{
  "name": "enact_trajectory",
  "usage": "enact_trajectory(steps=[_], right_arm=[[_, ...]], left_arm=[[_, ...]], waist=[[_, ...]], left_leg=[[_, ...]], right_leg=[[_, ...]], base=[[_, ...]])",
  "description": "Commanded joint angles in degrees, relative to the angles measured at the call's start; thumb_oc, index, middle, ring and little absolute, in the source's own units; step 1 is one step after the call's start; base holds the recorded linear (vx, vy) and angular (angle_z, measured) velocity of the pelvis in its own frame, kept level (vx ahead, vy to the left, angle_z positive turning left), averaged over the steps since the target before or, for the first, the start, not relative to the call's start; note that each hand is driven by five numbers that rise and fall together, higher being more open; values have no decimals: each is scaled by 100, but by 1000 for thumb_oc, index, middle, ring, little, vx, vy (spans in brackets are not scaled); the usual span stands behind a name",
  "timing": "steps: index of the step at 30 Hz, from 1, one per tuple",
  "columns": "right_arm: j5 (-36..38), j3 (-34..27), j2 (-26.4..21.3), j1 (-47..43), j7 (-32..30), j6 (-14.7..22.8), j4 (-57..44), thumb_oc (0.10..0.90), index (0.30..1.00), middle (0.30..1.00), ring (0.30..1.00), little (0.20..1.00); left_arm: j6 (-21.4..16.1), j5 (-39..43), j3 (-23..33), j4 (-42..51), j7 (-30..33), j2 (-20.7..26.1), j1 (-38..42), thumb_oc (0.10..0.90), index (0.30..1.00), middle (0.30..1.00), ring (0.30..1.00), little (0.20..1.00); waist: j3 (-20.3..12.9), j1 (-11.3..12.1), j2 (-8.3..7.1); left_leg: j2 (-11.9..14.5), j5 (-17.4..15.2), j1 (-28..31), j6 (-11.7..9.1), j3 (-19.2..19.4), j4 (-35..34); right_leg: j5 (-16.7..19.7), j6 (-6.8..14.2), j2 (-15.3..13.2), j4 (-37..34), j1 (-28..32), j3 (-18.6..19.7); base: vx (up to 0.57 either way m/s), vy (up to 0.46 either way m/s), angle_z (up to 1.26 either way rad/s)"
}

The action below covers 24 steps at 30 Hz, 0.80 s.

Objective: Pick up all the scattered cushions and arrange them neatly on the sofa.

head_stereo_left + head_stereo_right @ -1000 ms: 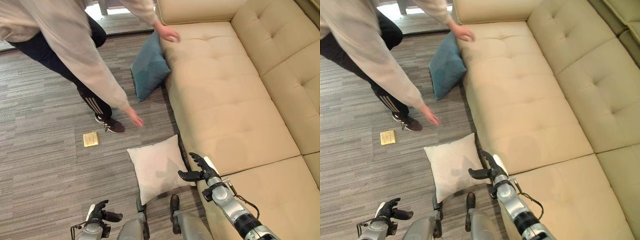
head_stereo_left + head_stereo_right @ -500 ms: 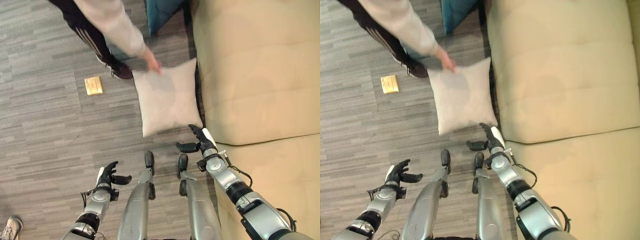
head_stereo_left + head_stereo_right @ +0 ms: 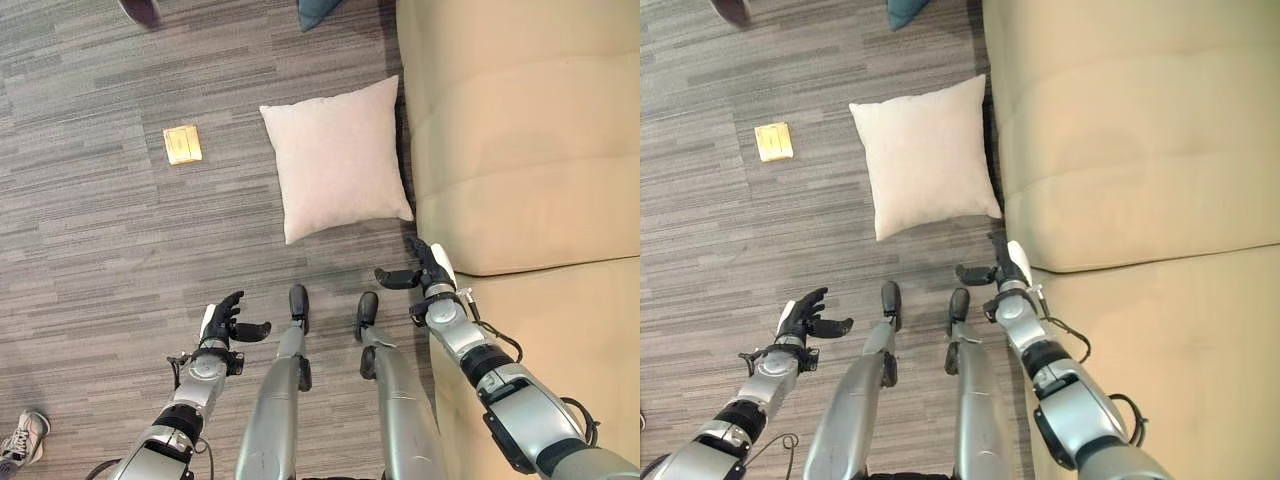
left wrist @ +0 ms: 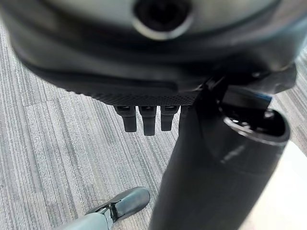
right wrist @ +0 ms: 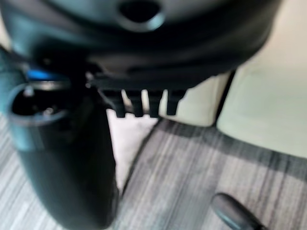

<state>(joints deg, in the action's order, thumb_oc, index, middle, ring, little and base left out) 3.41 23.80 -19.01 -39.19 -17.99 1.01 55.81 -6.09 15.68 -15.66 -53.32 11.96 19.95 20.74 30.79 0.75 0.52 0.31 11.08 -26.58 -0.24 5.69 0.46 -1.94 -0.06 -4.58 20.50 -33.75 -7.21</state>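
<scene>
A pale beige cushion (image 3: 338, 158) lies flat on the carpet, close against the front of the tan sofa (image 3: 520, 130). A corner of a teal cushion (image 3: 318, 10) shows on the floor farther off. My right hand (image 3: 424, 276) hovers open a little nearer than the beige cushion's near corner, beside the sofa's front edge, thumb pointing left; the cushion (image 5: 129, 139) shows past its fingers in the right wrist view. My left hand (image 3: 224, 322) hangs open low over bare carpet, well left of the cushion, holding nothing.
A small yellow square (image 3: 182, 143) lies on the carpet left of the beige cushion. A person's shoe (image 3: 140, 8) shows at the far edge, and another shoe (image 3: 22, 440) at the near left. Grey striped carpet (image 3: 100, 230) spreads to the left.
The person's arm has drawn back out of sight, leaving the beige cushion flat on the floor. The camera has tilted further down. Both hands stay open.
</scene>
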Motion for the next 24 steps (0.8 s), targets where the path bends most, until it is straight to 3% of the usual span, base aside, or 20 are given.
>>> enact_trajectory(steps=[1, 12, 18, 24], right_arm=[[109, -73, 2, 300, -163, 227, -291, 800, 900, 900, 900, 900], [-225, -311, 129, 1989, 229, 249, -961, 800, 900, 900, 900, 900], [-421, -524, 86, 2976, 520, 206, -1056, 800, 900, 900, 900, 900], [-630, -523, 41, 3409, 632, 228, -1232, 800, 900, 900, 900, 900]], left_arm=[[-133, -120, -22, 64, 115, 30, -478, 800, 900, 900, 900, 900], [38, -403, 244, -57, -26, -153, -1110, 800, 900, 900, 900, 900], [238, -511, 598, -565, -92, -186, -1621, 800, 900, 900, 900, 900], [315, -641, 748, -745, -124, -207, -1892, 800, 900, 900, 900, 900]], waist=[[-299, -4, -57], [-1068, -209, -281], [-1551, -371, -375], [-1801, -440, -469]], left_leg=[[107, -654, 65, -180, 116, 284], [315, -937, 1259, -242, 78, 142], [460, -1036, 1978, -306, 81, 94], [635, -1092, 2213, -398, 136, 243]], right_leg=[[262, 490, -371, -971, 431, 173], [-40, 481, -325, -1129, 1709, 0], [-304, 412, -88, -1180, 2470, -54], [-471, 319, 104, -1319, 2851, -45]], base=[[83, -72, 0], [127, -53, 1], [108, -73, 3], [63, -125, 4]])
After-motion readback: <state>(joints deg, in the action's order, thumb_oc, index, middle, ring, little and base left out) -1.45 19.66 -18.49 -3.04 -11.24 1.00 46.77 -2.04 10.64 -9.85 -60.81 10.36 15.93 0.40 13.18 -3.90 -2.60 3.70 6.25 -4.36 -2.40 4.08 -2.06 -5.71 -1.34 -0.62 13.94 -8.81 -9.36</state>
